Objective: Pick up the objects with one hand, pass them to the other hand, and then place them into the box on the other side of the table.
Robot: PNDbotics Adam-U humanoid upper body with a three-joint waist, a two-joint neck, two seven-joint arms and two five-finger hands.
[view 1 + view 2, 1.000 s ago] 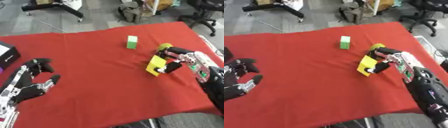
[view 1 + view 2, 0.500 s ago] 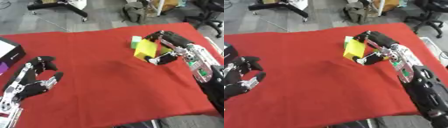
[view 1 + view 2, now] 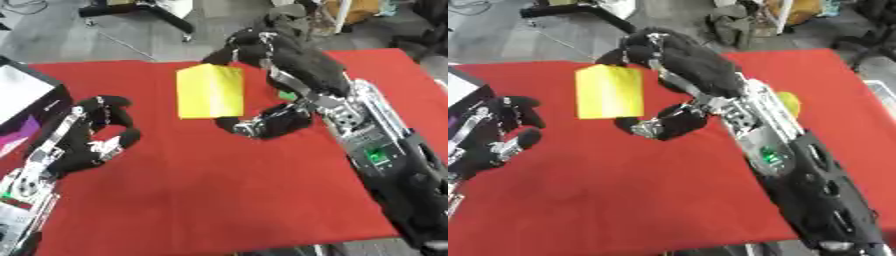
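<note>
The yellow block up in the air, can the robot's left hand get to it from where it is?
Probably yes. The right hand holds the yellow block out over the red table, and the left hand waits open just beside it, with nothing between them.

Free room and obstacles. Bare red tablecloth point(image 3: 219, 190) is lying open across the lower centre of the frame. The right hand point(image 3: 289, 75) is holding a yellow block point(image 3: 210, 91) above centre, its forearm point(image 3: 376, 150) blocking the right side. The left hand point(image 3: 87, 145) is resting with fingers spread at lower left, a gap of cloth separating it from the yellow object. A dark box point(image 3: 26, 107) is occupying the left edge. A green item point(image 3: 286, 95) is sitting mostly hidden behind the right hand.
</note>
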